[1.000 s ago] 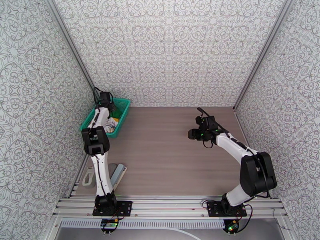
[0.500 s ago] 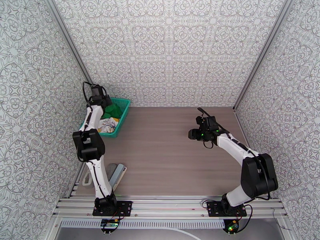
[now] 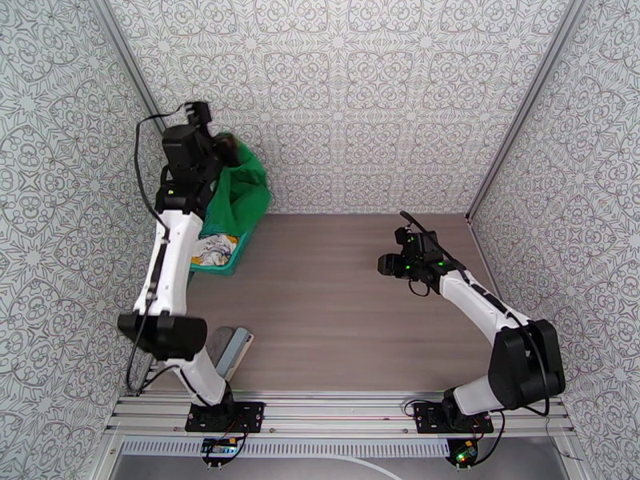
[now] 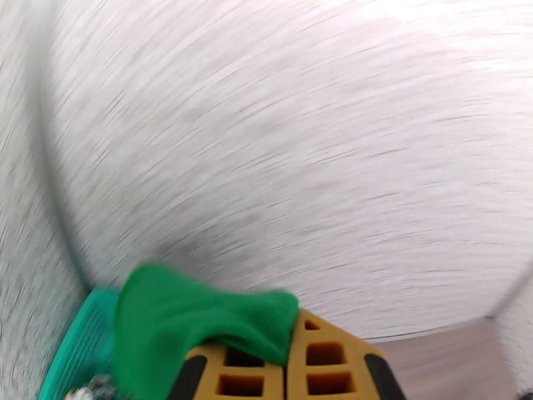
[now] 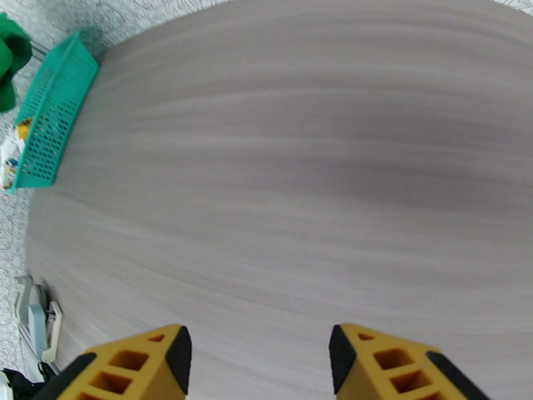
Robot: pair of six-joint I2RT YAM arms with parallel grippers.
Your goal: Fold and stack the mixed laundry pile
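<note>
Folding is all ahead: our left claw (image 4: 288,348) pinches the green shirt (image 3: 244,194) above the basket (image 3: 218,268), the printed garment (image 3: 212,250) lies inside, our right claw (image 5: 260,355) hangs wide, empty.

shirt (image 3: 244,198) above basket (image 5: 56,108) | other garment (image 3: 212,250) in basket | basket far-left on table (image 3: 336,314)

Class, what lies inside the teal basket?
A white printed garment lies inside. The raised green shirt covers the far end of the basket, hiding that part.
</note>
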